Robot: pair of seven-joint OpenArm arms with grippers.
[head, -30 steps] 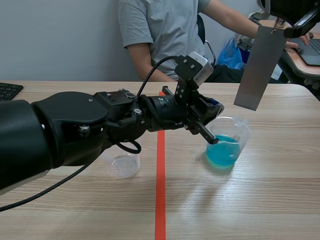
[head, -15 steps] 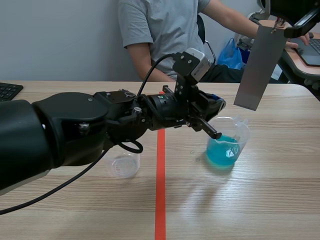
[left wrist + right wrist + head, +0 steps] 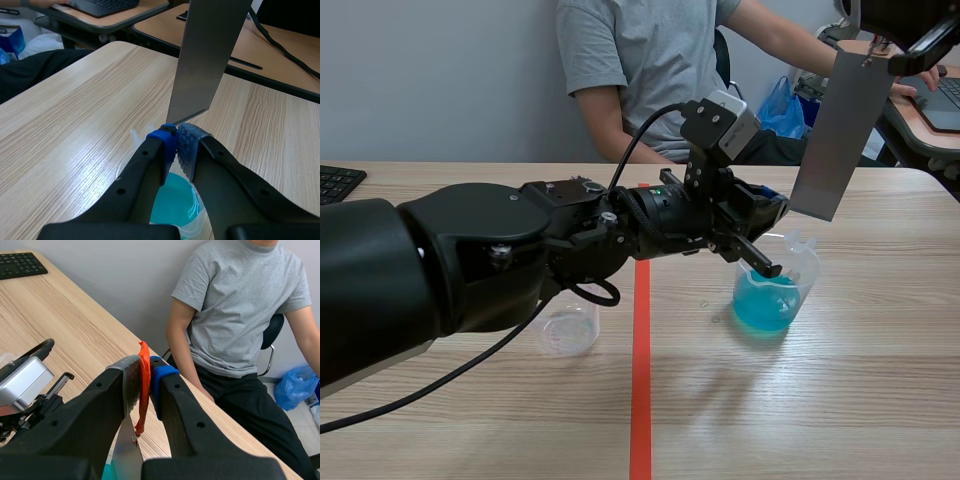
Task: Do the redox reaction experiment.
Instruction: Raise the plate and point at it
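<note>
So, the right tool (image 3: 912, 52) is up high on the right side, clamped on an orange strip that holds up a grey metal sheet (image 3: 840, 135). The sheet hangs tilted in the air, with its lower end above and a bit behind the beaker (image 3: 802, 268). In the right wrist view the orange strip (image 3: 143, 390) is pinched between the fingers, above the sheet. The beaker stands on the worktop (image 3: 880, 400) just right of the red tape line (image 3: 641, 380) and has bright blue liquid (image 3: 765, 308) in the bottom. The left tool (image 3: 768, 262) reaches across the tape line and hovers over the beaker's mouth. Its fingers are pretty much closed together, with nothing between them. From the left wrist view the sheet's bottom edge shows just past the fingertips, but I can't tell if they touch. A small clear cup (image 3: 567, 330) sits left of the tape line, under the left arm. A person in a grey t-shirt (image 3: 650, 60) sits across the worktop.
</note>
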